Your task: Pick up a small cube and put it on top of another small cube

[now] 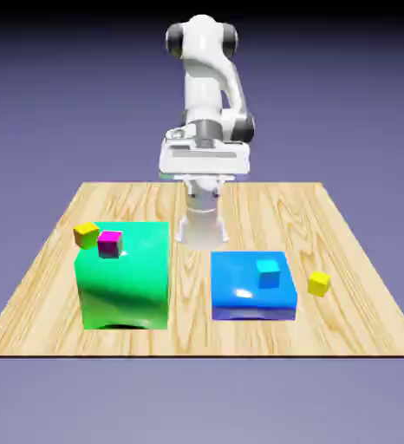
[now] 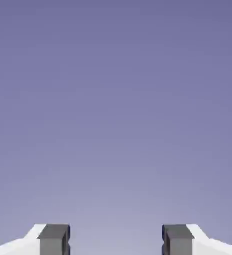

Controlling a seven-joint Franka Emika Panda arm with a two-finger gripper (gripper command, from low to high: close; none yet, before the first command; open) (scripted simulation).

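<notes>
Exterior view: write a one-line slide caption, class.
White arm raised behind a table with green block, blue block and two apart yellow cubes.

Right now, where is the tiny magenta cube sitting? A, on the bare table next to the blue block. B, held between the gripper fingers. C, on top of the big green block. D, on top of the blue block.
C: the magenta cube rests on the top face of the green block, near its back corner beside a yellow cube; the blue block carries the cyan cube instead.
</notes>
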